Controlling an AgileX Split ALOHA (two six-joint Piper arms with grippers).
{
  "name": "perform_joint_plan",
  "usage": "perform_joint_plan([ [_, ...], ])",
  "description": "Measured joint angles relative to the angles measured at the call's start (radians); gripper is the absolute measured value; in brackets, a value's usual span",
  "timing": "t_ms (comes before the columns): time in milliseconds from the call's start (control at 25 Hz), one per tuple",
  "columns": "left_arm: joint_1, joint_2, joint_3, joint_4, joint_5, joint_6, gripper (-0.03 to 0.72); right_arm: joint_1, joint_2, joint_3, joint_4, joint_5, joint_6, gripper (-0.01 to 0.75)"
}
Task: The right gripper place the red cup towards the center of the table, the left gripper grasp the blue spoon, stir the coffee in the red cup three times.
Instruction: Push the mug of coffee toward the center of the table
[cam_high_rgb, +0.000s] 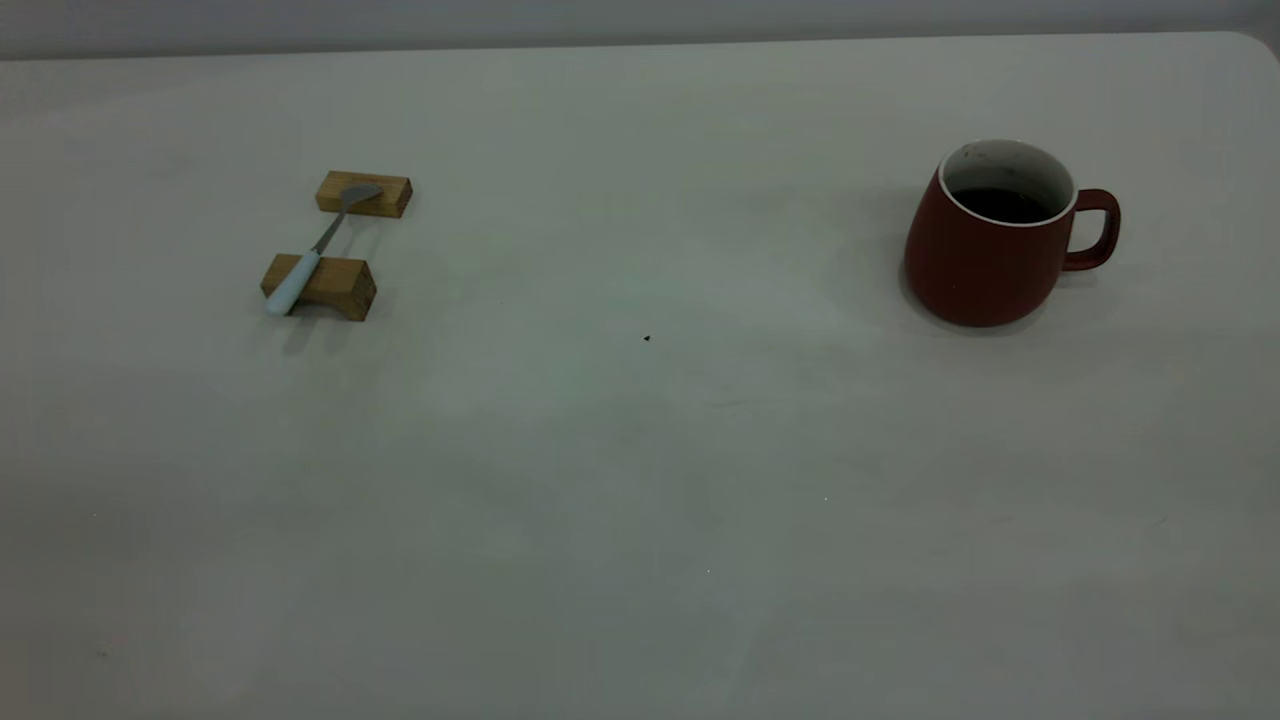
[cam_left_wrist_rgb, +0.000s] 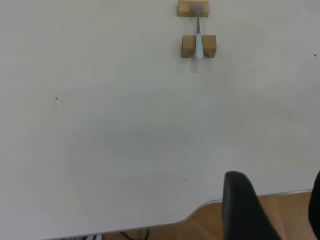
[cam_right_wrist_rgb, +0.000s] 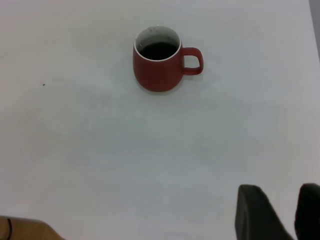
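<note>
Over the counter's (cam_high_rgb: 640, 500) near edge both end effectors hover, left (cam_left_wrist_rgb: 277, 210) and right (cam_right_wrist_rgb: 282, 215), fingers parted; spoon (cam_high_rgb: 318, 250) bridges two wooden blocks (cam_high_rgb: 330, 285), cup (cam_high_rgb: 985, 245) well apart.

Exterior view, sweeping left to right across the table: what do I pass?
blue spoon resting across two wooden blocks → small dark speck near mid-table → red cup holding coffee, its handle farthest right.

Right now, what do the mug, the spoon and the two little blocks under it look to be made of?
The red cup looks like glazed ceramic: matte dark red outside, white inside with a thin white rim. The blue spoon seems to have a dull grey metal bowl and neck, with a smooth pale blue handle, perhaps plastic or ceramic. The blocks look like bare tan wood.
</note>
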Motion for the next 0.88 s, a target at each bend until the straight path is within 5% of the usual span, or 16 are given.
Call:
perform_joint_plan([
  [520,0.000,0.000,0.000,0.000,0.000,0.000,0.400,0.000,0.011,-0.012,-0.004,0.003,0.013,0.260],
  [600,0.000,0.000,0.000,0.000,0.000,0.000,0.400,0.000,0.064,-0.037,-0.004,0.003,0.024,0.316],
  [880,0.000,0.000,0.000,0.000,0.000,0.000,0.400,0.000,0.418,-0.150,-0.032,-0.111,-0.058,0.700],
])
